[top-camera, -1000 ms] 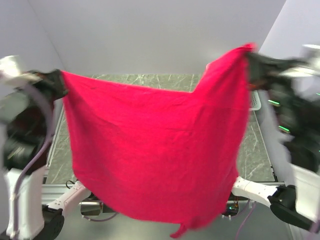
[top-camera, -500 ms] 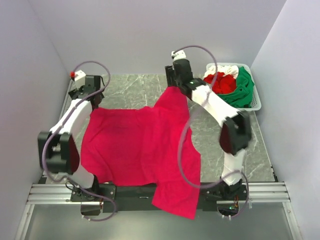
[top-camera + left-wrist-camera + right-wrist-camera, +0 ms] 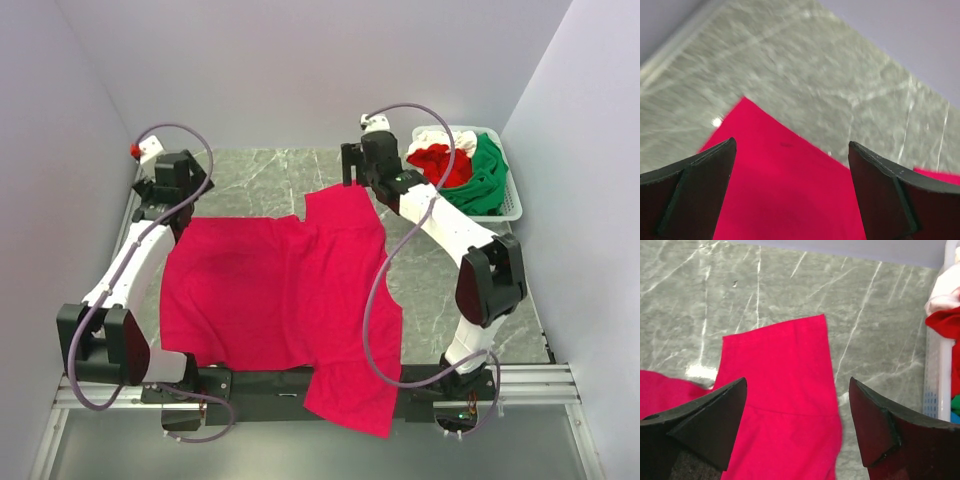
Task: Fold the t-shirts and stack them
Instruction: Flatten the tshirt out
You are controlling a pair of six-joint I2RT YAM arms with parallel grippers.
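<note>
Grey-green marble-veined tabletop (image 3: 260, 170). Spread across its middle, nearly flat with a few wrinkles, a large crimson-red cloth t-shirt (image 3: 280, 290), one sleeve reaching toward the far side, the other spilling over the near edge. At the far right corner, a white slotted plastic basket (image 3: 514, 200).

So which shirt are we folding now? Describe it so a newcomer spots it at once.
Start at the grey marble table between the two arms. Spread over its middle lies the large crimson t-shirt, one part hanging over the near edge. Unlike the red, green and white clothes bunched in the white basket, it lies out alone.
</note>
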